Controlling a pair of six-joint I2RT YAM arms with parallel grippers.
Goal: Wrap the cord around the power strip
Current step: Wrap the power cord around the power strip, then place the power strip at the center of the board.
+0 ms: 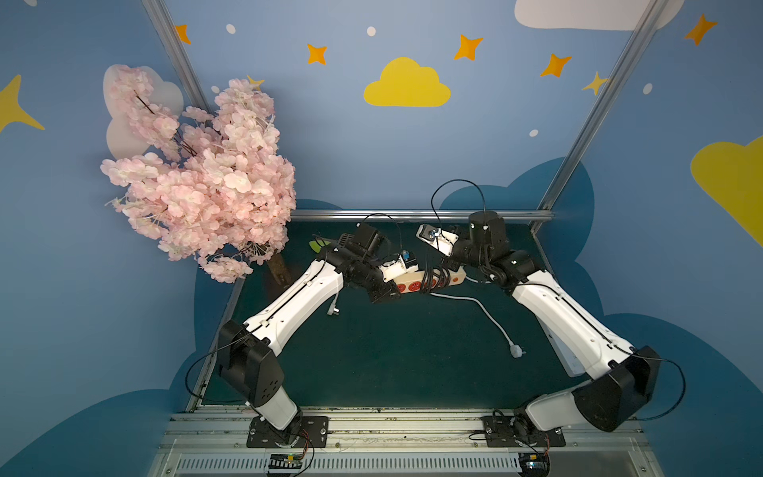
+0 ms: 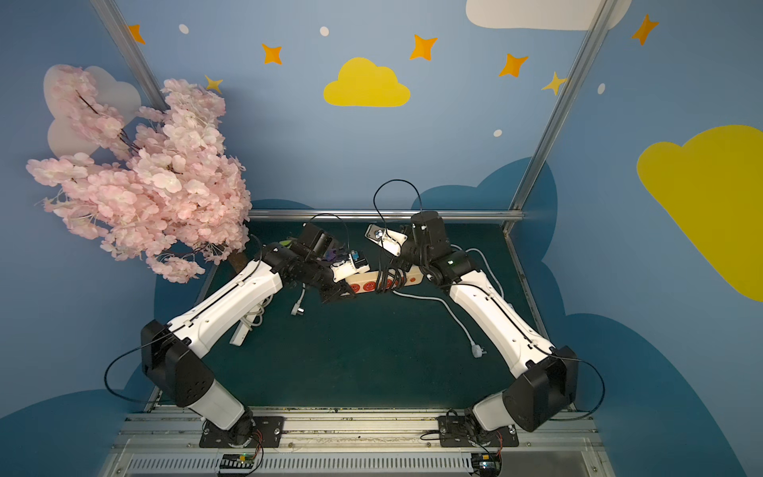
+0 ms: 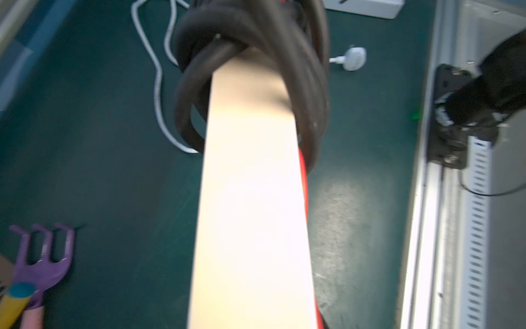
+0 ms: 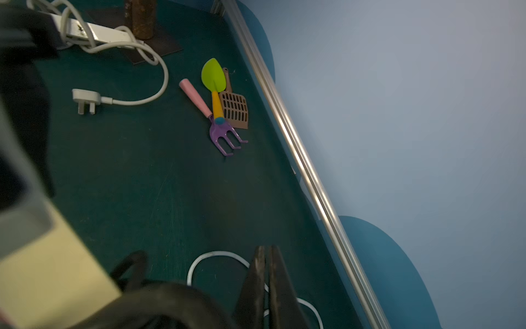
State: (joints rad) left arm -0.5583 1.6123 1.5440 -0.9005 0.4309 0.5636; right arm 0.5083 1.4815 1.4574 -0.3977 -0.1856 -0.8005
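- Nearest of all, well in front of the power strip and toward the right arm's side, a white plug is laid on the dark green worktop. Its white cable is run back to just beneath the power strip.
- On the left arm's side of the power strip, and a little nearer than it, a second white plug is seen. A white strip wound with its own cable is half hidden under that arm.
- The power strip, beige with red sockets, is held above the worktop, lengthwise between the two arms. Its end on the left arm's side is clamped in the left gripper.
- The black cord is wound in several loops around the middle of the power strip. In the left wrist view some coils are seen sticking out on both sides.
- The right gripper is seen with its fingers pressed together, just beside the coils at the power strip's other end. Whether any cord is pinched cannot be told.
- Beyond the power strip, toward the left arm's side, a purple rake, a green shovel and a brown scoop are laid touching one another by the far rail.
- Farthest from the power strip, on the same side, a pink blossom tree is stood.
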